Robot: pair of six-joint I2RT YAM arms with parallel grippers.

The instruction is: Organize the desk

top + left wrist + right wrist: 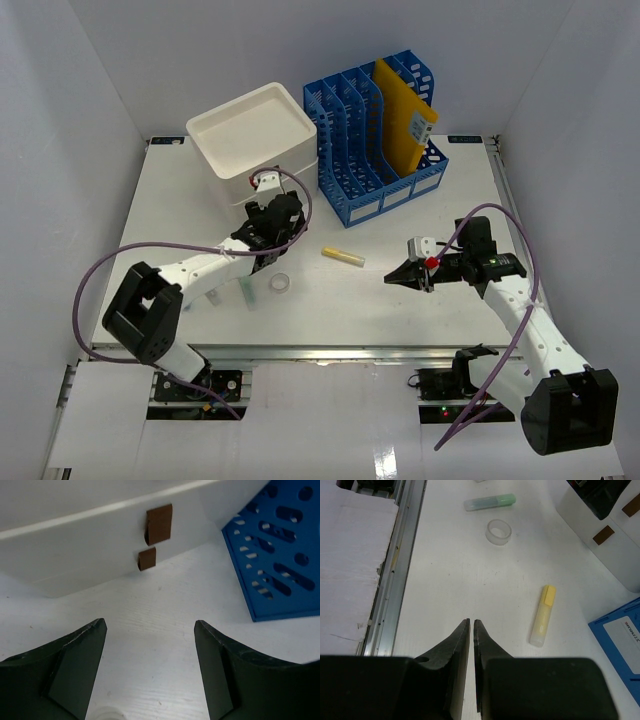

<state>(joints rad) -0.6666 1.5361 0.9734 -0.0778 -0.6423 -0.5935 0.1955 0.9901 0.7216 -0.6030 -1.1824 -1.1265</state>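
Note:
The desk (pixel 430 210) is a white tabletop with a metal rail (pixel 395 570) along its front edge. On it lie a yellow highlighter (pixel 343 257), a clear tape ring (pixel 281 284) and a green highlighter (pixel 247 291). My left gripper (pixel 272 222) is open over bare desk, facing the front of the white drawer box (pixel 75 555) with its two brown tabs (pixel 159 522); nothing is between its fingers (pixel 85 645). My right gripper (pixel 395 277) is shut and empty, well above the desk, with the yellow highlighter (pixel 542 615) lying to one side of its tips.
A blue file organizer (pixel 375 135) holding a yellow folder (pixel 405 115) stands at the back, right of the drawer box (pixel 250 125). Its blue wall (pixel 280 555) is close to my left gripper. White walls enclose the desk on three sides.

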